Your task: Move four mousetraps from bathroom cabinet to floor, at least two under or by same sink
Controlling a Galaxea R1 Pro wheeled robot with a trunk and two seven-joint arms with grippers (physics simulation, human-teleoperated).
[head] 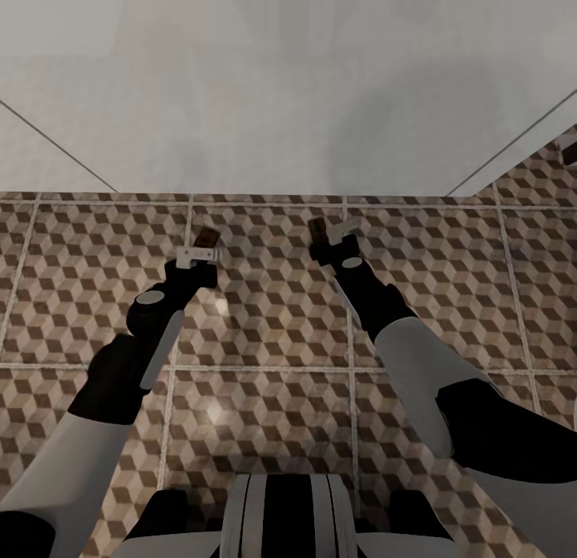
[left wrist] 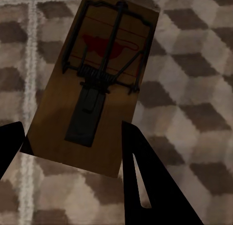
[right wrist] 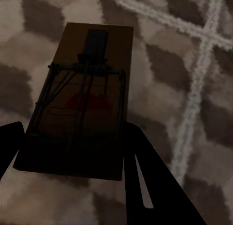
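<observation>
Two mousetraps are in hand over the bathroom floor, which is tiled in a brown cube pattern. My left gripper is shut on one mousetrap. In the left wrist view this tan board with black wire and a red spot sits between the black fingers. My right gripper is shut on the other mousetrap, which looks dark in the right wrist view. Both traps hang well above the tiles. The cabinet is out of view. I cannot tell whether the white block ahead belongs to the bathroom sink.
A broad white block spans the view just beyond both grippers, meeting the tiles at its lower edge. A dark object shows at the far right edge. My base is at the near edge.
</observation>
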